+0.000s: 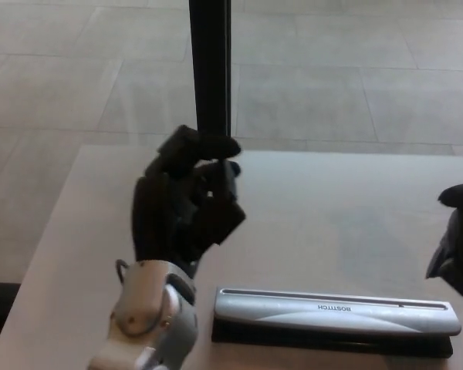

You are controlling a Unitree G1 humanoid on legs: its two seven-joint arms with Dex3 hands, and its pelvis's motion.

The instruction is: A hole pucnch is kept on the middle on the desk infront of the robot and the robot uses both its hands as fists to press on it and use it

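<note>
Soft, even daylight fills the scene, slightly washed out and low in contrast. The desk (332, 208) shows a pale sheen toward its far edge, no hard glare. The hole punch (336, 312) shows its black base along its near side. The left hand (185, 204) looks slightly blurred.
</note>
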